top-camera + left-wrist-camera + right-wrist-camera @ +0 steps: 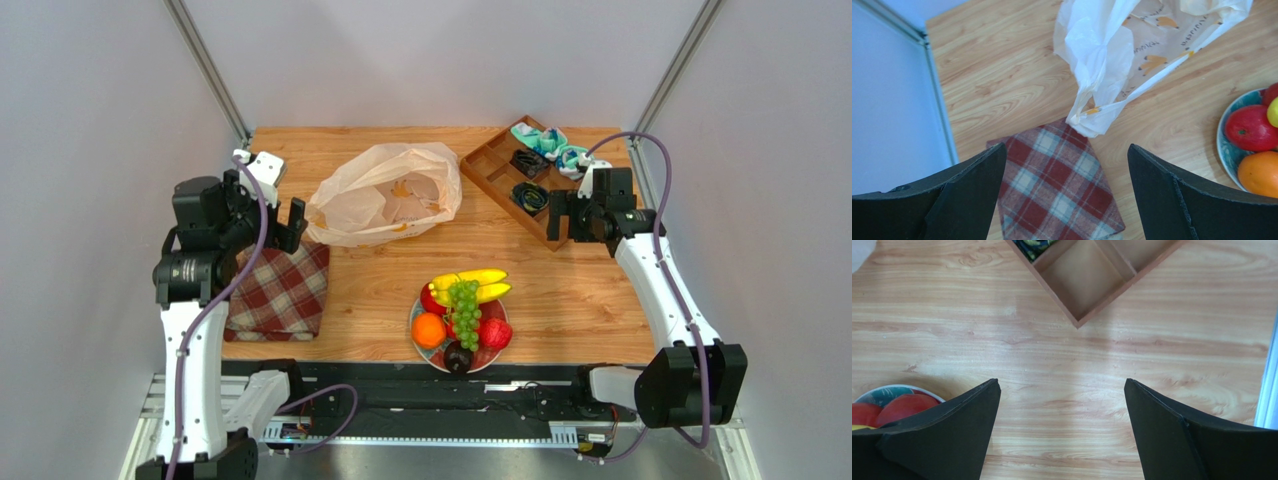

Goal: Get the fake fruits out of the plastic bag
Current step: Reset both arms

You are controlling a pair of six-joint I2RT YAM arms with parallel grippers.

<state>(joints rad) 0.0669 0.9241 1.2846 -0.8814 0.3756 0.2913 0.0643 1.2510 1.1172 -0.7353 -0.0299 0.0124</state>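
The cream-white plastic bag [385, 195] lies crumpled at the table's back middle; nothing shows through it. The fake fruits sit on a teal plate [412, 322] at the front: yellow bananas [478, 281], green grapes [465, 310], an orange [428, 330], a strawberry [496, 333], a dark round one [458, 357]. My left gripper [285, 222] is open and empty above the plaid cloth, just left of the bag [1112, 50]. My right gripper [558, 218] is open and empty over bare wood, right of the bag. A red fruit [1250, 128] shows in the left wrist view.
A red plaid cloth [285, 295] lies at the left front, under my left gripper [1066, 146]. A wooden compartment tray [500, 175] with black cables and teal-white items stands at the back right; its corner [1087, 275] lies ahead of my right gripper [1061, 381].
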